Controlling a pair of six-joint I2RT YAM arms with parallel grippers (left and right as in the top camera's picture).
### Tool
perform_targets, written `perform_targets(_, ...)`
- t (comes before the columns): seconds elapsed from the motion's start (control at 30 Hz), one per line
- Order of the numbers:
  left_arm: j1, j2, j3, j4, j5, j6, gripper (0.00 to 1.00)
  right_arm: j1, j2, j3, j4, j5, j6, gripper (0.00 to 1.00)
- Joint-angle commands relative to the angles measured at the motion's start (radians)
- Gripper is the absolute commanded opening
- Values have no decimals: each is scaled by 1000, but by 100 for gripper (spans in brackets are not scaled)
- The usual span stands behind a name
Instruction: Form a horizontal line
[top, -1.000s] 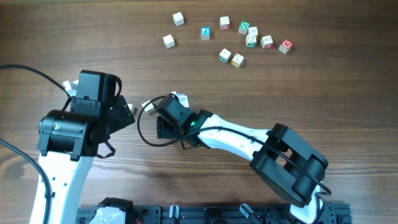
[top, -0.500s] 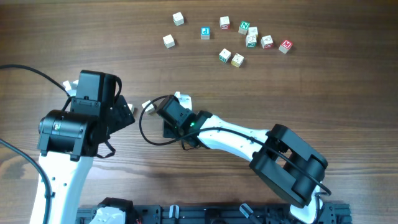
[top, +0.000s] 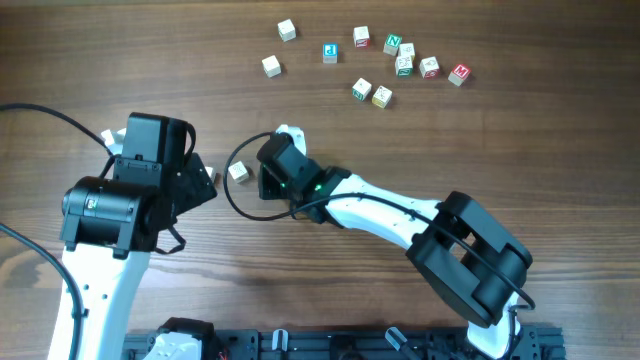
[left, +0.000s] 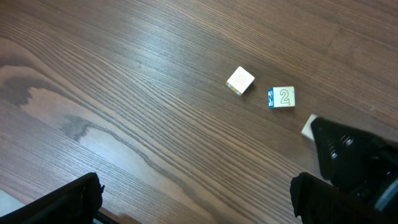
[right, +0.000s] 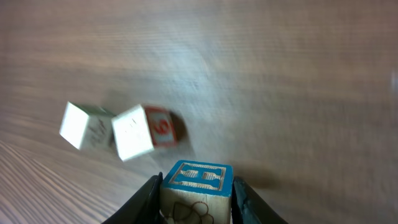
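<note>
The right arm's wrist has swung a little toward the far side of the worktop (top: 520, 140) since a moment ago, and its jaws have drawn in. The right gripper (right: 196, 194) now has its jaws narrowed onto one blue-lettered cube (right: 198, 174), a finger pressed against each side and the blue-framed face turned up. The horizontal line is not laid yet. Two cubes sit on the wood between the arms, a plain cream cube (left: 240, 80) and a number-2 cube (left: 283, 97) with a blue side. They lie just beside each other. The left wrist view shows a narrow gap between them and slightly different turns, while the blurred right wrist view makes them look as if they touch. The held cube hangs near the number-2 cube, on the side away from the cream one. The left gripper (left: 196, 190) has its jaws spread as wide as they go, with nothing between them. Eleven scattered cubes (top: 403, 66) lie loose at the far side, well apart from the pair.
</note>
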Motion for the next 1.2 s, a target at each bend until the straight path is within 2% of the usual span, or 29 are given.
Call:
perform_targets(0.0, 5, 5, 0, 0, 2, -13, 100, -6, 8, 23, 16, 57, -55, 35)
perform_targets(0.17, 5, 5, 0, 0, 2, -13, 100, -6, 8, 23, -3, 120, -92, 35)
perform_targets(0.4, 5, 5, 0, 0, 2, -14, 100, -9, 17, 22, -13, 172, -106, 40)
perform_targets(0.53, 5, 5, 0, 0, 2, -13, 100, -9, 23, 22, 12, 159, -106, 53)
perform_targets(0.63, 5, 5, 0, 0, 2, -13, 100, -12, 22, 23, 50, 108, -119, 54)
perform_targets(0.67, 5, 5, 0, 0, 2, -13, 100, -16, 22, 23, 63, 99, -137, 50)
perform_targets(0.77, 5, 5, 0, 0, 2, -14, 100, -61, 22, 23, 42, 79, -106, 26)
perform_targets(0.83, 5, 5, 0, 0, 2, -13, 100, -113, 22, 23, 24, 24, -77, 20)
perform_targets(1.0, 5, 5, 0, 0, 2, -13, 100, -168, 33, 22, -13, -108, -80, 12)
perform_targets(1.17, 5, 5, 0, 0, 2, -14, 100, -156, 42, 22, -41, -172, -80, 11)
